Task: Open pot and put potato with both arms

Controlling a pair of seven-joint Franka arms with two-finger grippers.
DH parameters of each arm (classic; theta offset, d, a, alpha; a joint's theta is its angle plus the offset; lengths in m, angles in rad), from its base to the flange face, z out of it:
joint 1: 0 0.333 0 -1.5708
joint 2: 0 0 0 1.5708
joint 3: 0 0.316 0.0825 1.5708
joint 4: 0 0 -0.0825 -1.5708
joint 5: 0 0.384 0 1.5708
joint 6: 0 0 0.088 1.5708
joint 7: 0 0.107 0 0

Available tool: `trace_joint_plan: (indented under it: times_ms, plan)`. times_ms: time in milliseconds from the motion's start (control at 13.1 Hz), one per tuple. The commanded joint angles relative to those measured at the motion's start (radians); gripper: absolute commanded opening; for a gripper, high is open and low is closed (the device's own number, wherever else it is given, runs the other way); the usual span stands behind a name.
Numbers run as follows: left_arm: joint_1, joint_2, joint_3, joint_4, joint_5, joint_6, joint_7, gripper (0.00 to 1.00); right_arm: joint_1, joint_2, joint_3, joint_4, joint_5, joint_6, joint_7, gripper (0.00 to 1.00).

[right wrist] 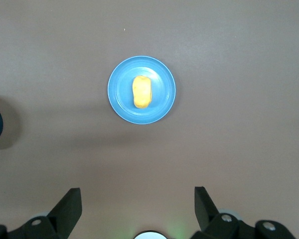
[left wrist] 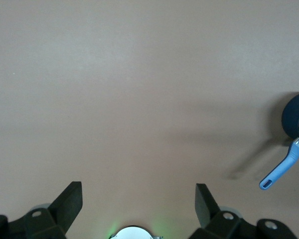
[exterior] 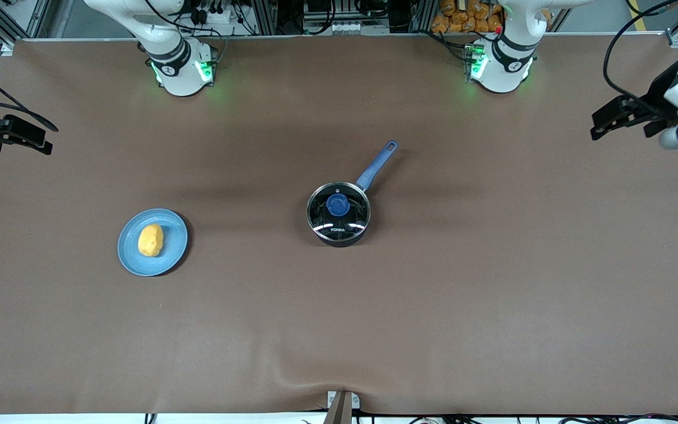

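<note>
Nothing done: lid (exterior: 338, 205) sitting on pot (exterior: 339, 221), potato (exterior: 150, 240) lying at pot's nine o'clock, left hand (left wrist: 138, 201) and right hand (right wrist: 138, 204) waiting wide, empty.

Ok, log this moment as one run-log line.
lid: on pot | potato: on blue plate | left end effector: open, waiting | right end effector: open, waiting

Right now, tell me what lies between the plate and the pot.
Nothing: in the front view only bare brown table runs between the plate, which carries the potato, and the lidded pot.
</note>
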Motion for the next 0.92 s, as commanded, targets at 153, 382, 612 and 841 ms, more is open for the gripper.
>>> trace_joint_plan:
  times_ms: [153, 382, 612, 841]
  plan:
    - [-0.085, 0.098, -0.005, 0.084, -0.020, -0.008, 0.001, 1.00, -0.022, -0.007, 0.011, -0.041, 0.013, 0.026, -0.014, 1.00]
    - [-0.175, 0.150, -0.009, 0.084, -0.028, 0.038, -0.105, 1.00, -0.017, -0.003, 0.011, -0.118, 0.013, 0.134, -0.014, 1.00]
    - [-0.290, 0.213, -0.011, 0.090, -0.043, 0.125, -0.315, 1.00, -0.013, -0.003, 0.012, -0.194, 0.013, 0.231, -0.014, 1.00]
    - [-0.424, 0.334, -0.009, 0.130, -0.043, 0.213, -0.483, 1.00, -0.013, 0.001, 0.012, -0.274, 0.028, 0.344, -0.014, 1.00]
